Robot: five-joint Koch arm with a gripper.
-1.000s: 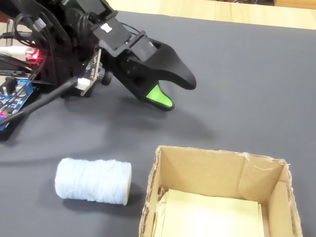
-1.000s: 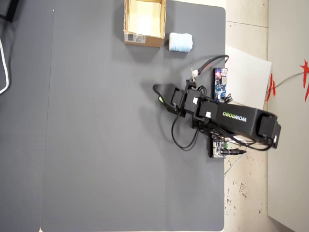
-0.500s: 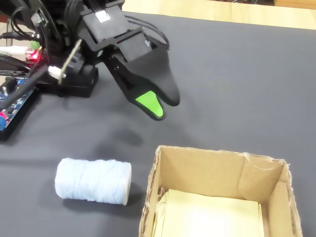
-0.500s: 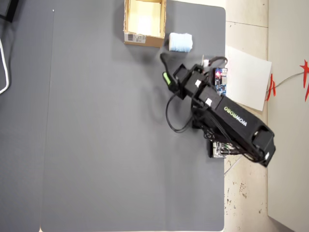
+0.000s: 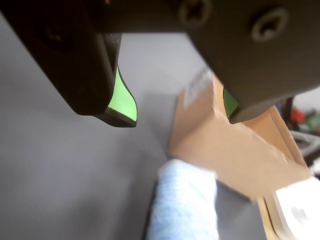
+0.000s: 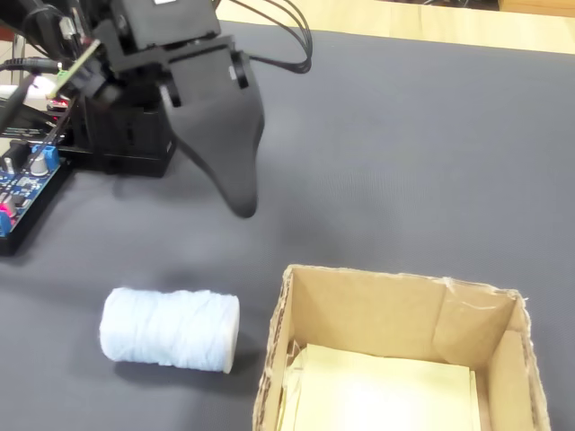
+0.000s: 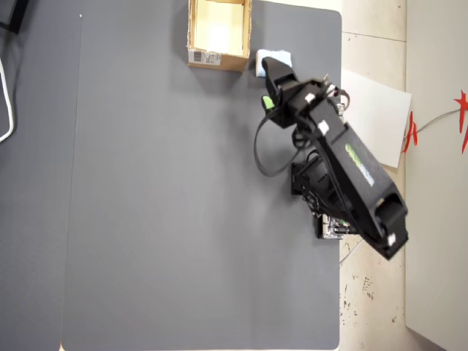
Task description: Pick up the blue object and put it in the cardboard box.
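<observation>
Blue object (image 7: pixel 278 56) half-hidden under open gripper (image 5: pixel 177 112), overhead.

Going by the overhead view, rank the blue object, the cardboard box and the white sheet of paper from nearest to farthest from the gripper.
Measured from the gripper in the overhead view:
1. The blue object, just above the fingers and partly hidden by them.
2. The cardboard box, up and to the left at the mat's top edge.
3. The white sheet of paper, off the mat to the right.

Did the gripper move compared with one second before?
Yes. In the overhead view the gripper has swung toward the cardboard box and now hangs by the blue object, which lies where it was.
</observation>
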